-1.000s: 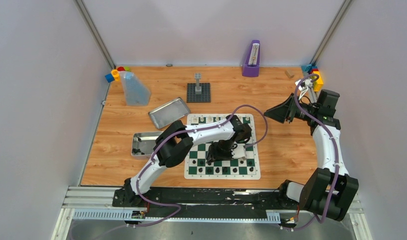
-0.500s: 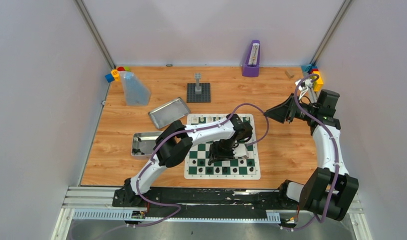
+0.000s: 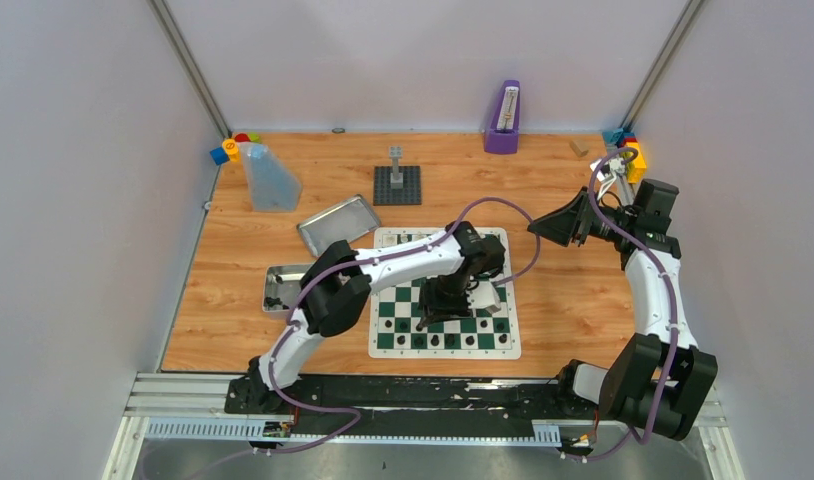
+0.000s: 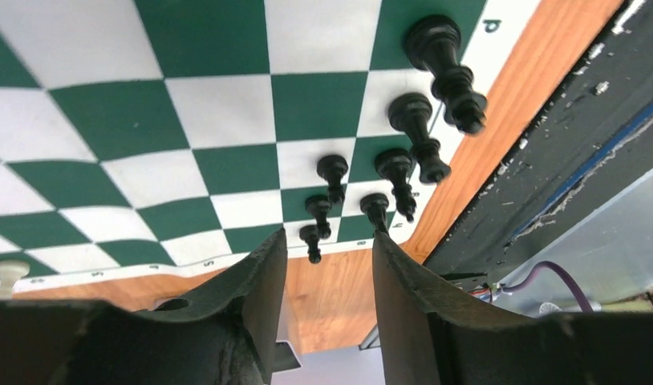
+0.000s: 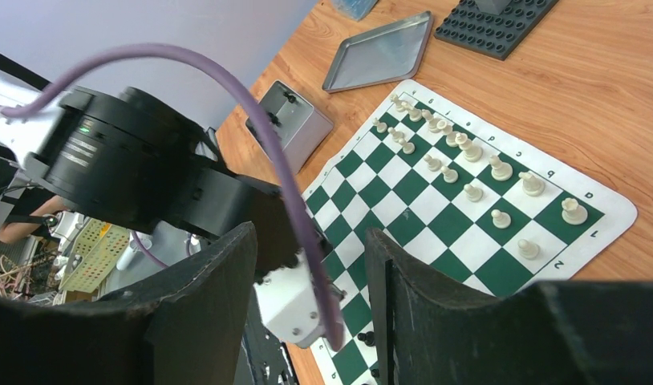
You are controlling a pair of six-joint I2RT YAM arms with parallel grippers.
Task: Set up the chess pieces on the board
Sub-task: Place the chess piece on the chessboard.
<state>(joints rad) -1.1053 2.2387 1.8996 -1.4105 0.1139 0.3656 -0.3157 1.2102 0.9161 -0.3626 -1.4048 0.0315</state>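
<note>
change: the left claw (image 4: 326, 255) has risen slightly and spread wider.
left claw: jaws apart with nothing between them, hanging low over the board, just behind the black pieces.
right claw (image 5: 311, 241): jaws apart, gripping nothing, raised off the board's right side and aimed at it.
black pieces (image 4: 411, 128): upright along the board's near edge.
cream pieces (image 5: 468, 160): upright along the board's far edge.
tin (image 3: 283, 288): left of the board on the table (image 3: 563, 300), with small dark bits inside, too tiny to tell.
lid (image 3: 338, 224): flat, beyond the board's far-left corner.
</note>
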